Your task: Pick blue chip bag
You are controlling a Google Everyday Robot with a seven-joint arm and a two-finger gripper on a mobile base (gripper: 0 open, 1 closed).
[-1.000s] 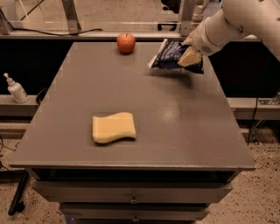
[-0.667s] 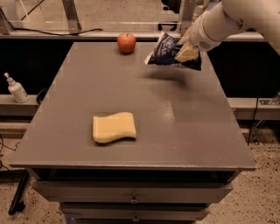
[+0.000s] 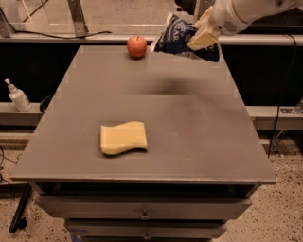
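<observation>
The white arm (image 3: 251,12) is shown reaching in from the upper right, angled down toward the far edge of the bench (image 3: 199,132). The hand (image 3: 202,38) is clamped on the blue chip bag (image 3: 176,37), which is held tilted in the air above the far right of the bench, just right of the apple (image 3: 137,46). A yellow sponge (image 3: 123,137) is laid flat near the front, well apart.

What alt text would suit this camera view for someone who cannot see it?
A robot's pincer holds a blue chip bag in the air over the far edge of a grey table. An apple sits at the back, and a yellow sponge lies near the front.
</observation>
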